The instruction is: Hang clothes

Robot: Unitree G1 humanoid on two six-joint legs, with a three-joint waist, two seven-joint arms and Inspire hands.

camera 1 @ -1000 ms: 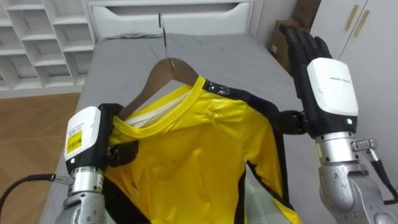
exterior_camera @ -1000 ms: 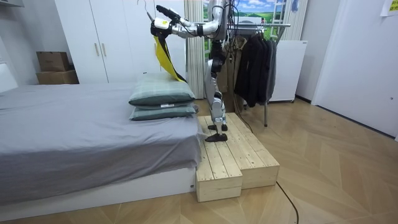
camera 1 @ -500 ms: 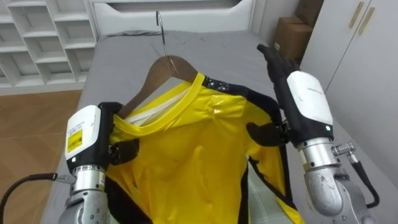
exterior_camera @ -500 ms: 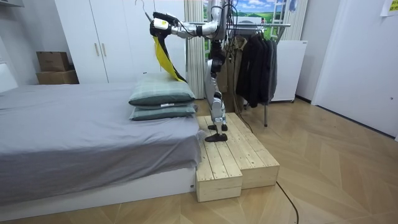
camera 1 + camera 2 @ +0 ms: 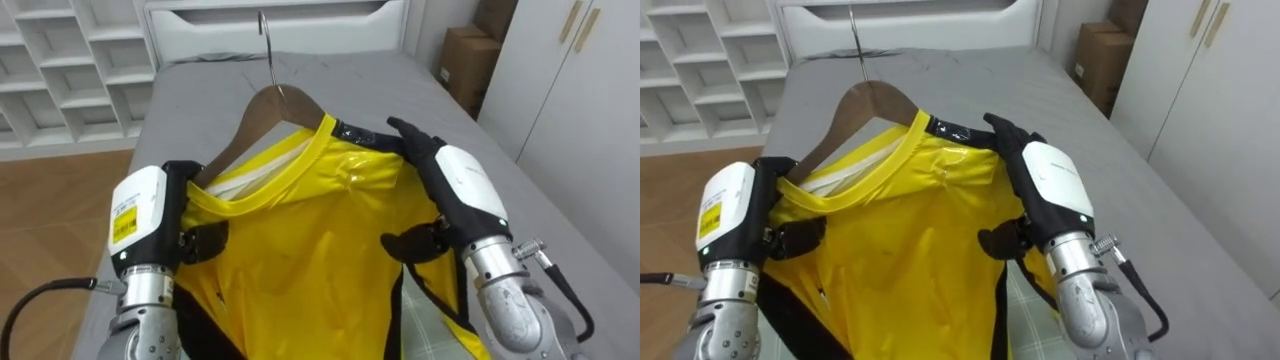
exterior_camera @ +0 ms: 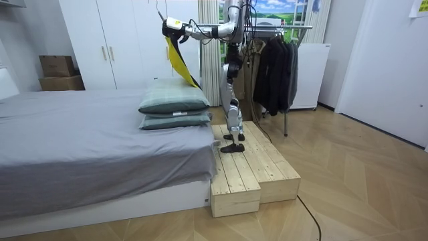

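Two hands raised to one yellow shirt, draped on a wooden hanger with its metal hook pointing up. Left hand at the shirt's left shoulder, right where the hanger's arm runs down into the cloth: fingers curled over from above, thumb pressed into the yellow cloth from below, clamped on the shirt. Right hand laid on the shirt's right shoulder, over the black trim beside the collar: fingers nearly straight and resting flat on the cloth, thumb spread out low against the yellow front, gripping nothing. Shirt held in the air, collar up, above a grey bed, with a corner of a green checked pillow showing just past its lower edge. Beyond the bed, white shelves to the left, a cardboard box and white wardrobe doors to the right.

In the room view: stands upright on a low wooden platform at the bed's side, both arms stretched out level towards the room view's left, with the shirt hanging from them above the stacked pillows. Just behind, a clothes rack with dark garments on it.
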